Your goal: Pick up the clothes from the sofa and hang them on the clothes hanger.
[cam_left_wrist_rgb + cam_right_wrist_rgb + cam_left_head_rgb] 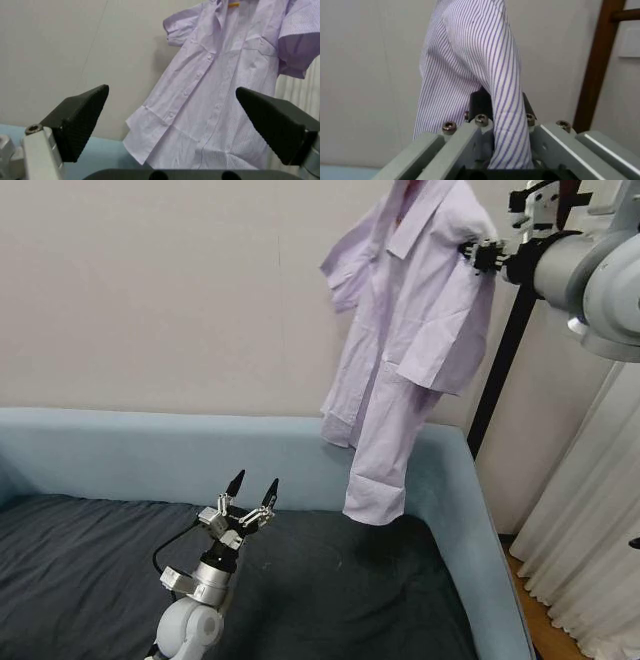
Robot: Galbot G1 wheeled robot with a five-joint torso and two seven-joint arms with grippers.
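The right gripper (485, 255) is raised to about one o'clock in the head view, its fingers pressed together on a fold of the shirt (410, 350) near the shoulder. The garment hangs clear of the sofa (120, 450), its hem dangling below the top of the backrest. The dark upright pole of the clothes stand (505, 360) rises just behind that gripper, at about two o'clock. To do the hanging well, the pinch should probably stay firm while the arm carries the collar toward the stand's top, moving slowly so the loose cloth does not swing or snag on the pole. The grip sits off-centre, so the shirt droops lopsidedly, and the collar likely needs lining up first. The left gripper (250, 492) waits low at about seven o'clock over the seat, its fingers (80, 116) spread wide and holding nothing. The shirt is thin, limp woven cotton, pale lilac with fine stripes, short-sleeved and buttoned down the front, with a chest pocket. A small orange piece (233, 4) sits at the collar, and I cannot tell if it is a label or a hook. The sofa has a smooth pale-blue frame and a dark, faintly ribbed cushion. The left gripper's finger pads are black, wedge-shaped and knurled.
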